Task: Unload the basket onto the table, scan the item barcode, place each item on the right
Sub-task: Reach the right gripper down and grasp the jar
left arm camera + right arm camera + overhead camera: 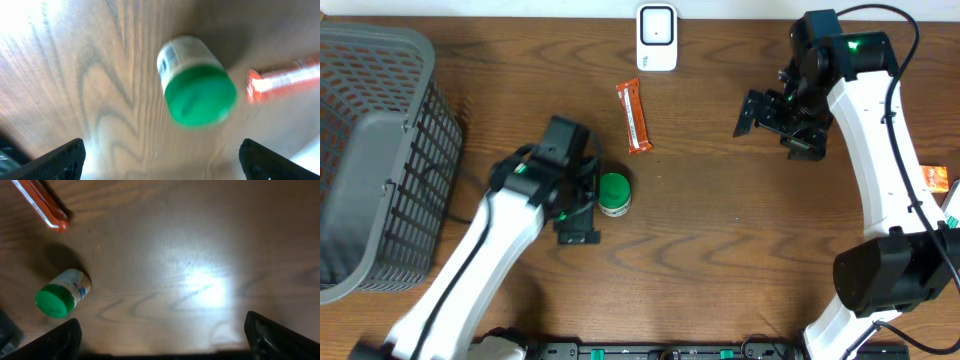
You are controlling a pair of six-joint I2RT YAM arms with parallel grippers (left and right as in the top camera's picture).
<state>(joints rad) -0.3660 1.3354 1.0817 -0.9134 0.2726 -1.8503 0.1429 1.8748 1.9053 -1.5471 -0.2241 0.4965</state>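
A small white jar with a green lid rests on the wooden table near the middle. It is blurred in the left wrist view, where the jar sits just ahead of my fingertips with its lid facing the camera. My left gripper is open right beside the jar, and nothing is between its fingers. The white scanner stands at the back edge. My right gripper hovers open and empty at the right. From there the jar shows far to the left.
An orange snack bar lies between the jar and the scanner, and it also shows as the bar and the bar. A grey mesh basket fills the left side. A small orange packet lies at the right edge.
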